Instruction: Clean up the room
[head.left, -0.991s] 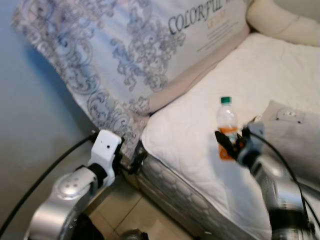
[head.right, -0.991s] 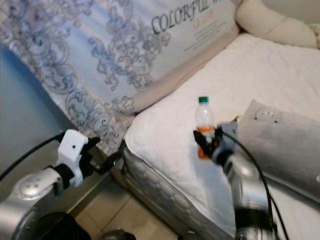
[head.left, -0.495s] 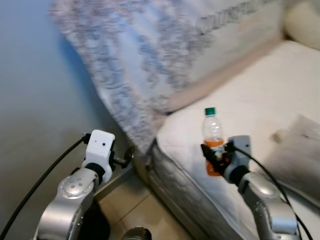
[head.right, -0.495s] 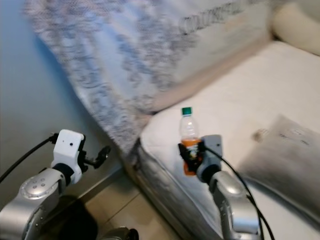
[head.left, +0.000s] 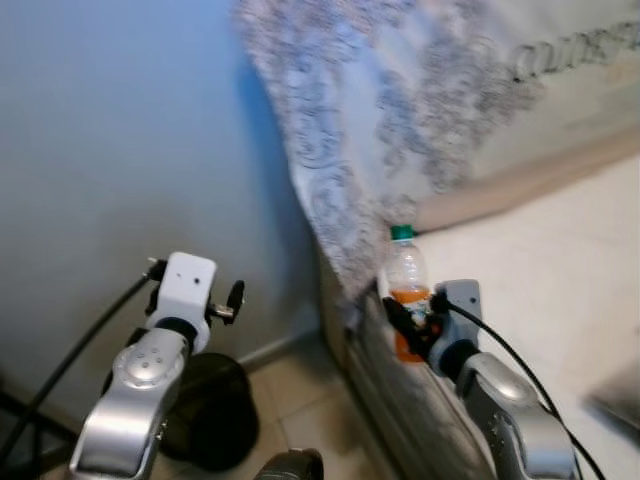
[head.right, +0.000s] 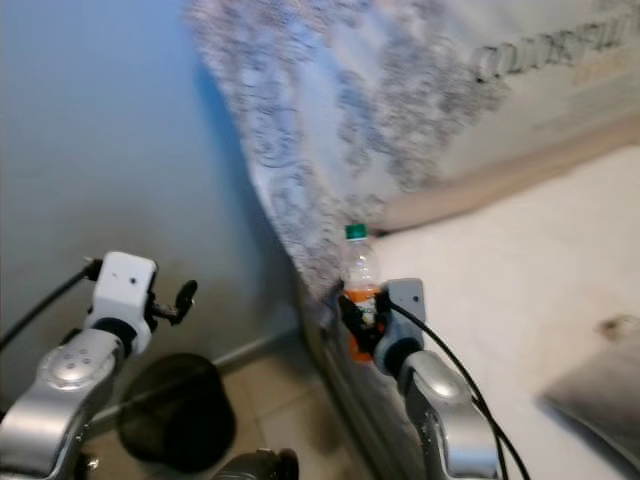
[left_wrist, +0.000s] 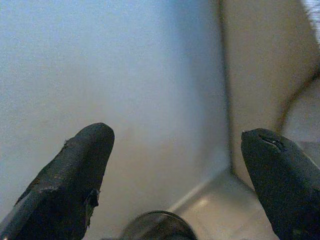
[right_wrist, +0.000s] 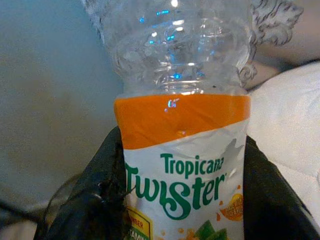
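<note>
— What have you got in your right gripper (head.left: 408, 325)?

— A plastic bottle (head.left: 405, 290), upright, green cap at 12 o'clock. My two black fingers are clamped on its lower half, one on each side of the orange and white label. My wrist camera reads "Tropicana Twister" on that label (right_wrist: 182, 165), and the clear upper part looks empty.

— Where is the bottle in the room?

— Held in the air over the corner of the bed (head.left: 560, 290), right at the edge of the white mattress. The patterned cloth hangs over the headboard at about 12 o'clock from it.

— And your left gripper (left_wrist: 175, 165)?

— It is raised at about 9 o'clock from the bottle, well apart from it, pointing at the blue-grey wall (head.left: 120, 150). Its fingers (left_wrist: 75, 170) stand wide apart with nothing between them.

— Anything below?

— A round black bin (head.left: 205, 410) sits on the tiled floor (head.left: 300, 400) by the wall, at about 6 o'clock from my left gripper and roughly 8 o'clock from the bottle.
</note>
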